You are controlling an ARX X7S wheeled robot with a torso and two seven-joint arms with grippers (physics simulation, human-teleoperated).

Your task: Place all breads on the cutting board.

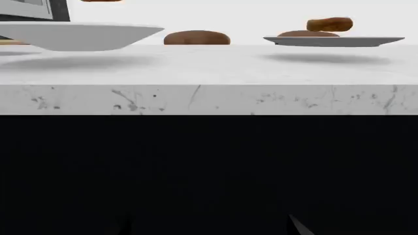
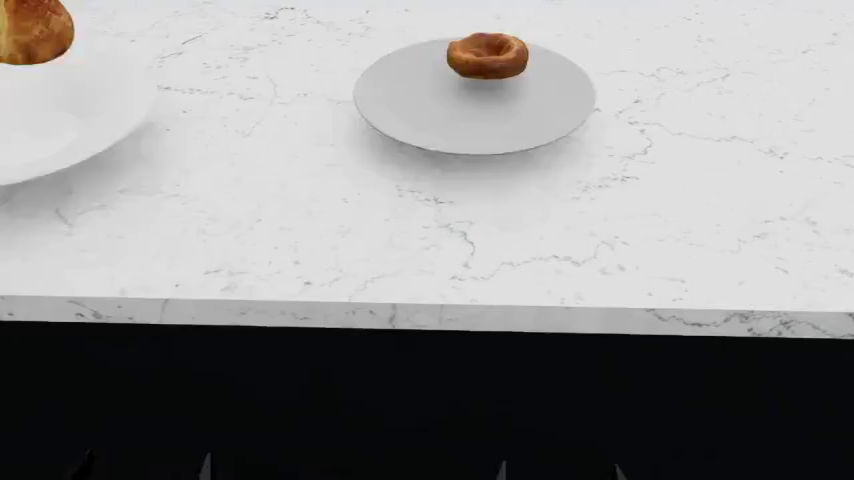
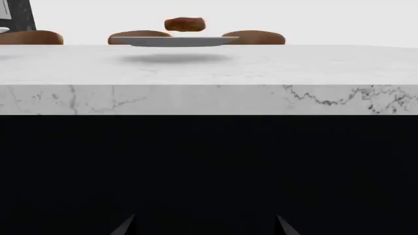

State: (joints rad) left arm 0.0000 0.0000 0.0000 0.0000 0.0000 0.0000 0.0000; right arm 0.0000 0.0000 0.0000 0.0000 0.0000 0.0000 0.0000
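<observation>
Marble counter [image 2: 400, 230], two round white plates, two golden breads.
Sunken-centred roll [image 2: 487, 55] on flat plate [image 2: 454, 110]; both hands' grip state unclear.

My head camera looks down on the counter [image 2: 400, 240] from close above. Both my wrist cameras sit low, facing its front edge. All three see the plate [image 2: 441, 115] [image 1: 339, 41] [image 3: 176, 41] on it.

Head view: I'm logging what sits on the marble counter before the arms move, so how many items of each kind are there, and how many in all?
Breads: 2
White plates: 2
Total: 4
</observation>
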